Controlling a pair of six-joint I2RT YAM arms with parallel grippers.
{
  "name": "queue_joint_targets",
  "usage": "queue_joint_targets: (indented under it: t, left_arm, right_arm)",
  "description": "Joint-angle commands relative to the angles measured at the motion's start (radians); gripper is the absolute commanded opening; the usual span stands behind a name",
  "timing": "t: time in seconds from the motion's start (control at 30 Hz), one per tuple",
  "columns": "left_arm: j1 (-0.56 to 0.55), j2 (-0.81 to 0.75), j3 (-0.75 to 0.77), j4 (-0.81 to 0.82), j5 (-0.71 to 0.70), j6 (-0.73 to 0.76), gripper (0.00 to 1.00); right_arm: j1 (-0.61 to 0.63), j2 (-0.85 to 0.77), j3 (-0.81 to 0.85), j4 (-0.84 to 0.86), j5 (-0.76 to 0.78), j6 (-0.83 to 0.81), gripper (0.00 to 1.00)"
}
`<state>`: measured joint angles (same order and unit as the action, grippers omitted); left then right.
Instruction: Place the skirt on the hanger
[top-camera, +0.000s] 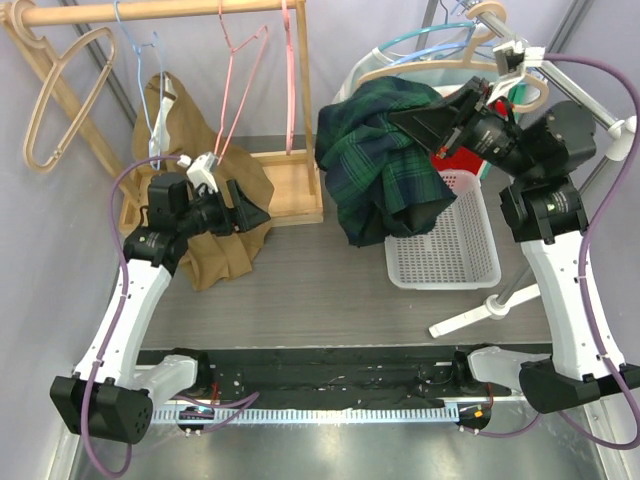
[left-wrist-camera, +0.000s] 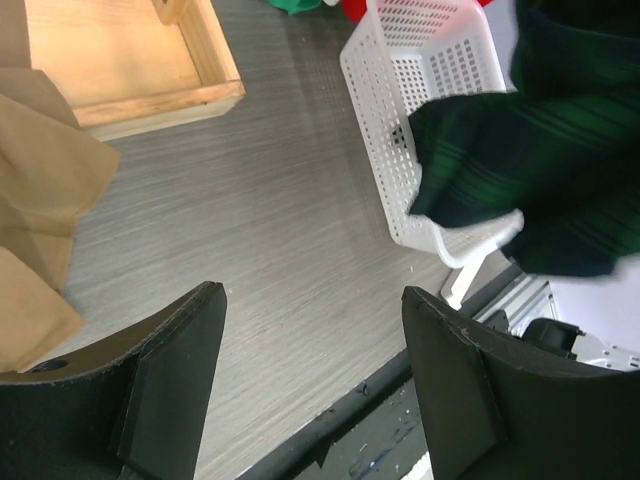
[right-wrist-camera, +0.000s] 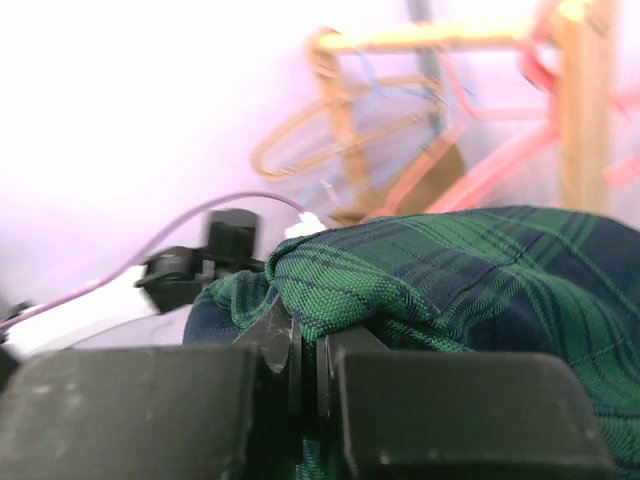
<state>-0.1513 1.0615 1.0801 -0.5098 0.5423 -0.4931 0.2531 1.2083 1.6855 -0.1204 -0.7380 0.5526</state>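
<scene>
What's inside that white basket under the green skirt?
The skirt, pinched in the right gripper, hangs over part of the basket, hiding what lies there. Elsewhere: bare mesh, something red at the back.

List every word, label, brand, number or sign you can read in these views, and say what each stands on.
None: no text can be read in any view.
The plaid skirt shows only its check pattern, with no tag in sight.
The white basket and the tan garment show no print or label.

The skirt (top-camera: 385, 165) hides the white basket's (top-camera: 450, 250) far left corner.
</scene>
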Motion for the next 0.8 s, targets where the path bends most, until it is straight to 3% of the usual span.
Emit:
queue_joint_targets:
  t: [0.0,0.17,0.27,0.37,0.53,0.77]
  left_arm:
    - [-0.007,0.0,0.0,0.07,-0.048,-0.022,0.75]
    - [-0.007,-0.009,0.0,0.051,-0.155,-0.047,0.76]
    - [-0.005,-0.014,-0.011,0.045,-0.232,-0.074,0.77]
    - [-0.005,-0.021,-0.031,0.045,-0.292,-0.108,0.77]
    - [-0.007,-0.031,-0.072,0.034,-0.338,-0.144,0.77]
    - [-0.007,-0.014,-0.143,0.024,-0.266,-0.139,0.78]
  right_arm:
    - [0.003,-0.021,0.095,0.384,-0.201,0.177,0.01]
    - [0.027,-0.01,-0.068,0.533,-0.29,0.345,0.01]
    - [0.063,-0.009,-0.252,0.469,-0.31,0.351,0.01]
    - [0.1,0.0,-0.446,0.346,-0.278,0.282,0.01]
    - [0.114,0.002,-0.732,0.329,-0.28,0.192,0.01]
    - [0.112,0.042,-0.742,-0.048,-0.261,-0.091,0.01]
